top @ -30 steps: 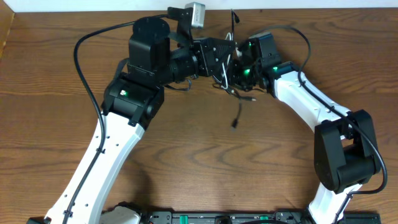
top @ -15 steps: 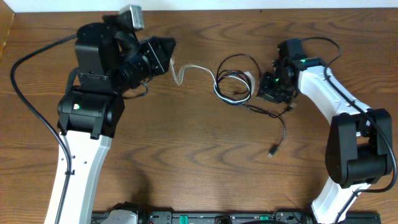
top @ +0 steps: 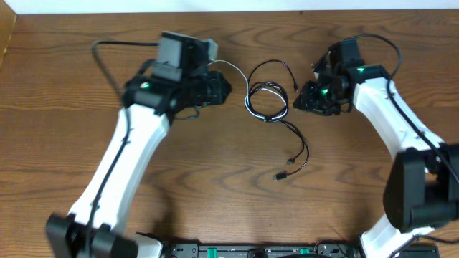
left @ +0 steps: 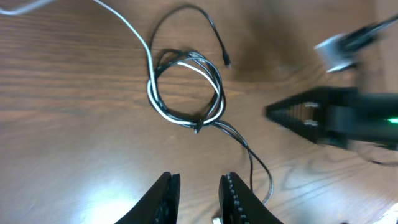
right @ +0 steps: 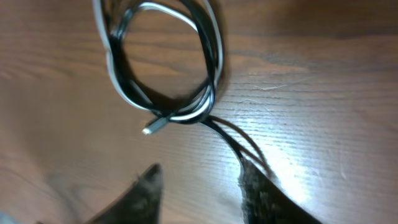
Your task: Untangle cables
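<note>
Left hand point(left: 198, 193) now parted, empty, having dropped cables point(right: 186, 115); right hand point(right: 200, 190) open, empty; bundle between them.

The cables point(top: 267, 102) lie flat on the counter point(top: 215, 186), wound together into one small round coil of white and black strands. The white cable point(left: 127, 25) trails loose from the coil's upper left. One black cable point(top: 272, 66) arcs above the coil and ends in a small plug point(left: 228, 62). Thin black tails point(top: 304, 147) curve away below the coil.
</note>
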`<state>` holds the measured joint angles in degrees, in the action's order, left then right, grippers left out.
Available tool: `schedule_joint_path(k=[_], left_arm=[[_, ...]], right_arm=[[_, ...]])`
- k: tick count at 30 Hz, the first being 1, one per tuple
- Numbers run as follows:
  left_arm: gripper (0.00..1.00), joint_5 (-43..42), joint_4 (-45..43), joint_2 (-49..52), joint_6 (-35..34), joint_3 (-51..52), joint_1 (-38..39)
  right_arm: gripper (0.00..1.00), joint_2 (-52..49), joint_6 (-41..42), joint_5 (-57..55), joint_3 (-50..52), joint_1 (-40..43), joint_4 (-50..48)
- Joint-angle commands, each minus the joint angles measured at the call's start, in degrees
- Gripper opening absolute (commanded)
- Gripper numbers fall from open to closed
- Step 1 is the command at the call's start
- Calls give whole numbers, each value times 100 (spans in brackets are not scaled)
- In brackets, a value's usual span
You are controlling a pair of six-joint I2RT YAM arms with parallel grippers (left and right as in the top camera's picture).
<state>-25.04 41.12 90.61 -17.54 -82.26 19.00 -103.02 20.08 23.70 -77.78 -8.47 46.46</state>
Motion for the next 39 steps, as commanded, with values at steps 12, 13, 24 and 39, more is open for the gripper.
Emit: schedule_joint_path(k=[12,13,24,39], left_arm=[[28,1119,-1161,2142,-1799,-46,529],[28,1117,-1200,2251,-1919,-46,549],[28,1058,-1759,2970,-2450,-46,708],[8,1078,-1749,3316,-2601,-42,719]], right_arm=[[53,487,-83,-540,-20,291,361],[53,487,-83,-542,-20,289,361],[55,487,-85,-581,-15,280,356],[57,487,-85,-667,-15,275,411]])
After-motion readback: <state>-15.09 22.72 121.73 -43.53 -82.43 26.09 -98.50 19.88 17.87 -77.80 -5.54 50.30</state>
